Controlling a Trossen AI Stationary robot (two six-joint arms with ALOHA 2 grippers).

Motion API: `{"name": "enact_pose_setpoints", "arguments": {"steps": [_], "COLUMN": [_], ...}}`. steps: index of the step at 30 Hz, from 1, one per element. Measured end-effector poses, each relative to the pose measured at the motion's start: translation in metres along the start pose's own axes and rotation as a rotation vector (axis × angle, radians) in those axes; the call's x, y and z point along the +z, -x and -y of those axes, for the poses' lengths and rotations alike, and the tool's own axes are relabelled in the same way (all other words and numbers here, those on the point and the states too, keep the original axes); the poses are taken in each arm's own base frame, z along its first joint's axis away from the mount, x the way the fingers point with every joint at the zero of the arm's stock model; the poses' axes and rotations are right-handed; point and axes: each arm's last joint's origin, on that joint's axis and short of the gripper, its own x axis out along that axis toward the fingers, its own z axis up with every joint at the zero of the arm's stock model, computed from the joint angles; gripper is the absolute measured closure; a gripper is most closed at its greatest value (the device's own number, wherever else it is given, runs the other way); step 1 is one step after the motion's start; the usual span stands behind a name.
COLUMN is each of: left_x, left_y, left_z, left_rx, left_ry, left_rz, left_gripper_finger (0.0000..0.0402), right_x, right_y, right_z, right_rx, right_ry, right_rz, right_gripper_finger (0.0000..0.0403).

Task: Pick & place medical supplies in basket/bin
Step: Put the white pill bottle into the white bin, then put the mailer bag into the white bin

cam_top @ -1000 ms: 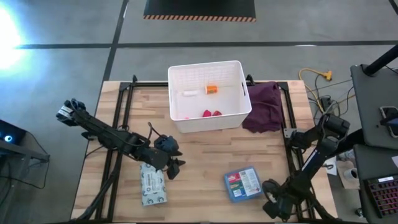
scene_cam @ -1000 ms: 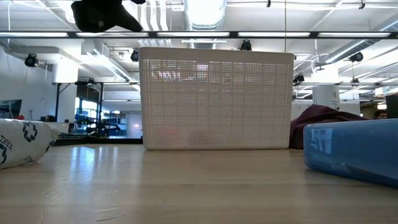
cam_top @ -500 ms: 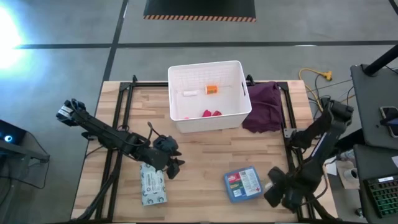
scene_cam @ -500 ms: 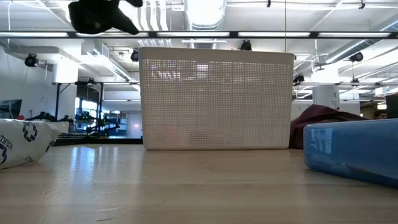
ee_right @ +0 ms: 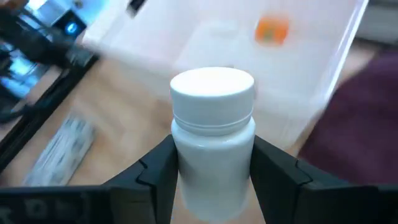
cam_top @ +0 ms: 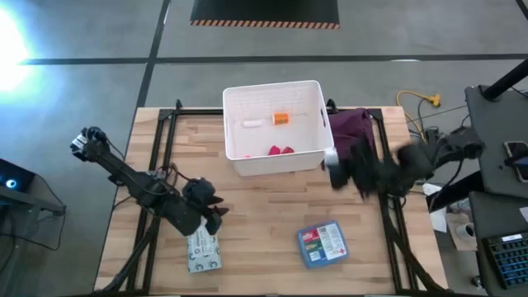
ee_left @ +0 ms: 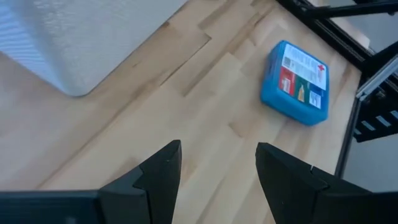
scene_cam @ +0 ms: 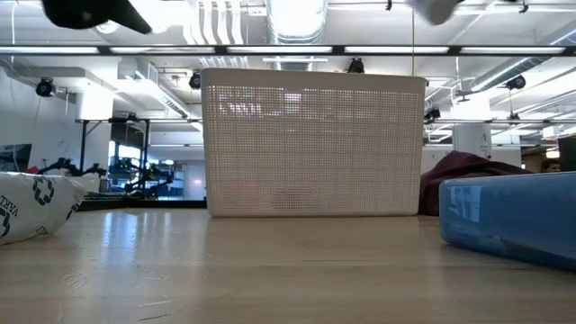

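The white bottle [ee_right: 212, 130] sits upright between the fingers of the right gripper [cam_top: 338, 162], which close on its sides and hold it in the air just beside the right front corner of the basket [cam_top: 316, 85], not yet over the opening. The risk, as I judge it, is that the arm lets go too early: the bottle would then hit the rim and fall to the table or onto the purple cloth [cam_top: 352, 140]. The grip is only on the round body, so the bottle could also slip. The basket holds already an orange bottle [cam_top: 280, 119], a small white tube [cam_top: 252, 124] and red-pink items [cam_top: 280, 151]. The left gripper [cam_top: 211, 216] has its jaws open and empty, high above the grey-green packet [cam_top: 201, 251]. The blue first-aid box [cam_top: 322, 244] lies on the table.
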Motion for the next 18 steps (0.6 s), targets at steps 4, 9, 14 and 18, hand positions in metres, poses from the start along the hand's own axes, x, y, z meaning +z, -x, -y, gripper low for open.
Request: {"name": "enact_pose_setpoints", "arguments": {"steps": [4,9,14,18], "left_x": [-0.002,-0.010,-0.025,-0.034], "left_y": [0.011,0.015,0.019,0.022], "left_z": [-0.005,-0.010,-0.015,-0.028], "left_rx": [0.008,0.026,0.058,0.207], "left_ry": [0.012,-0.024,-0.057,0.002], "left_rz": [-0.008,-0.087,-0.282,-0.436], "left_gripper_finger": [0.0215,0.0215,0.0215,0.0205], "right_x": [0.058,0.099,0.113,0.120], "right_y": [-0.027,-0.080,-0.116,-0.125], "right_z": [0.012,0.034,0.044,0.038], "right_rx": [0.023,0.049,0.001,-0.033], "right_ry": [0.023,0.045,0.088,0.158], "right_rz": [0.022,-0.071,-0.148,-0.124], "right_gripper_finger": [0.0243,0.0233,0.0170,0.0102]}}
